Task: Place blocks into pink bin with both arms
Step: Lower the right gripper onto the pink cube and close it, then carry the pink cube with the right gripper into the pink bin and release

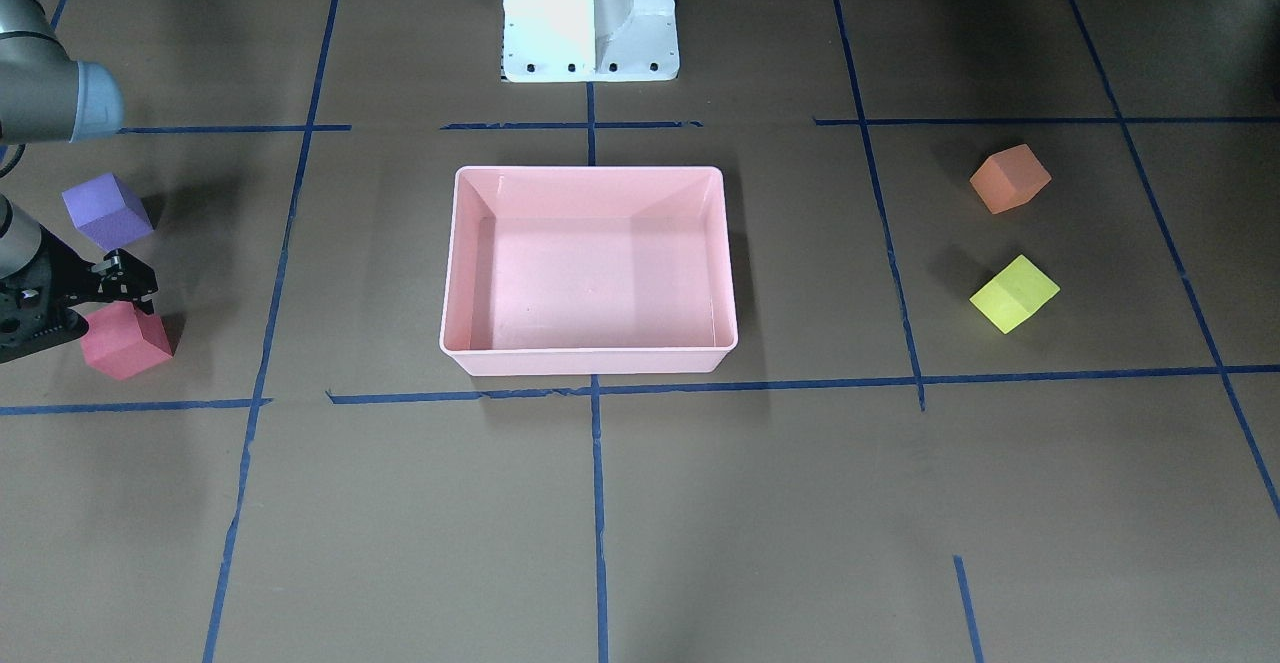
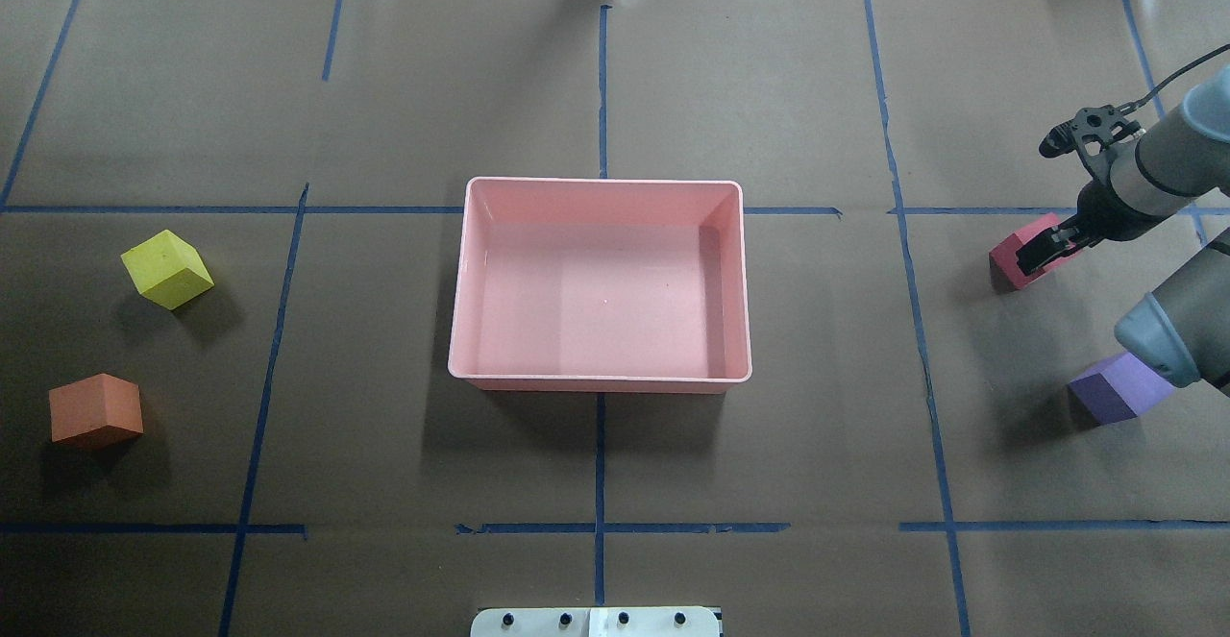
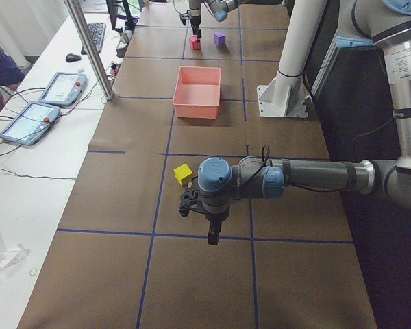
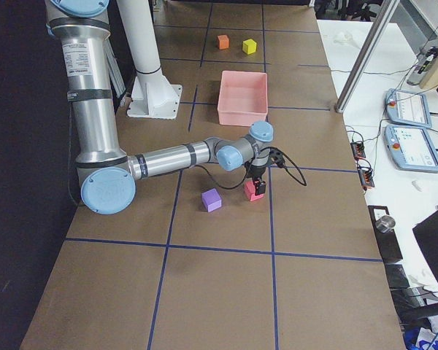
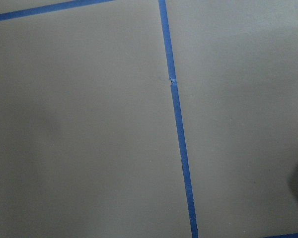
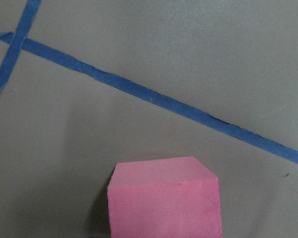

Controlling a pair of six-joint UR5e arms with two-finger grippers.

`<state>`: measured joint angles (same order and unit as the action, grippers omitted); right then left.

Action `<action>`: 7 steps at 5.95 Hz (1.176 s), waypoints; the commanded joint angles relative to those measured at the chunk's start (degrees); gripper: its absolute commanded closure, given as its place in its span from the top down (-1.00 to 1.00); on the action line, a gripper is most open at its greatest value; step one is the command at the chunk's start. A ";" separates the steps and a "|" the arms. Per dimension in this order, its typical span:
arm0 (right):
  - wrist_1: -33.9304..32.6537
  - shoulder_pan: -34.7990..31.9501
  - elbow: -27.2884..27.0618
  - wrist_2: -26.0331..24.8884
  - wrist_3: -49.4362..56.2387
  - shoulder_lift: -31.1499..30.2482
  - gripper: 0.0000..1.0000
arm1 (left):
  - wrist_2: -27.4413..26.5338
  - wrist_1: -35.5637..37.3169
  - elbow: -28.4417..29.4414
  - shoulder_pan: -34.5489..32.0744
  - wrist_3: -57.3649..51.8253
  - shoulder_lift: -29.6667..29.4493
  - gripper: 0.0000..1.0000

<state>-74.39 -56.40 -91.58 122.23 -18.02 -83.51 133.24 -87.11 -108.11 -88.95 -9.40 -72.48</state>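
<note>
Seeing my right gripper [image 2: 1044,252] directly over the red block [image 2: 1009,260], mid-right of the overhead frame on the bench; open or closed, I can't tell. To its left, centre-frame, sits the pink bin [image 2: 601,180].

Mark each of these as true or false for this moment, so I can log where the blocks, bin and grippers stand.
1. The pink bin holds no blocks. True.
2. The right gripper is at the purple block. False: it is at the red block; the purple block lies apart, beside it.
3. The orange block and the yellow block lie on the robot's left side of the pink bin. True.
4. The yellow block is stacked on the orange block. False: they lie apart.
5. The left gripper hangs over the pink bin. False: it hangs near the yellow block, away from the bin.
</note>
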 commanded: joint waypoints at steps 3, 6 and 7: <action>-0.14 2.00 3.16 -0.86 0.35 3.88 -0.29 | 0.00 0.09 0.01 0.00 0.00 0.15 1.00; -1.02 0.50 -3.06 0.90 -8.18 6.42 -0.38 | 0.00 0.09 0.01 0.00 0.00 0.24 1.00; -1.02 2.33 -3.34 0.90 -16.00 9.74 -0.37 | 0.00 0.01 -0.08 0.00 0.00 0.24 1.00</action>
<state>-75.34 -55.29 -94.02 123.02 -26.85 -76.48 133.24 -87.04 -108.13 -88.95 -9.40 -72.26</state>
